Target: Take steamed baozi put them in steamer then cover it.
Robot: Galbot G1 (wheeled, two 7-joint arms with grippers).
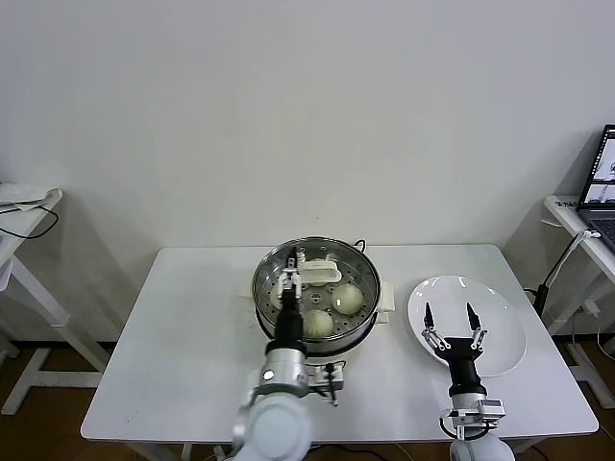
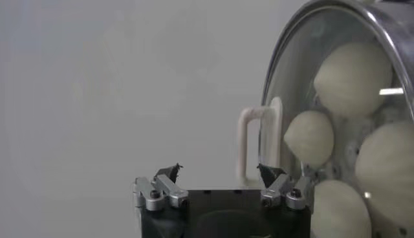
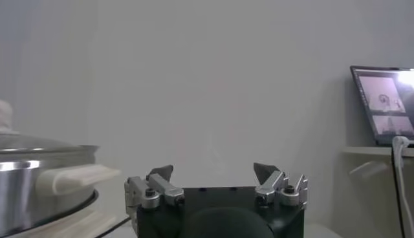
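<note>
The steamer stands at the table's middle with its glass cover resting on it. Through the glass, several cream baozi lie on the tray; two show plainly in the head view. My left gripper hovers over the cover, just left of its white handle, open and holding nothing. In the left wrist view the handle stands free just beyond the spread fingertips of the left gripper. My right gripper is open and empty over the white plate.
The steamer's white side handle shows beside my right gripper. A laptop sits on a side table at the far right, and another small table stands at the far left. A black cord runs behind the steamer.
</note>
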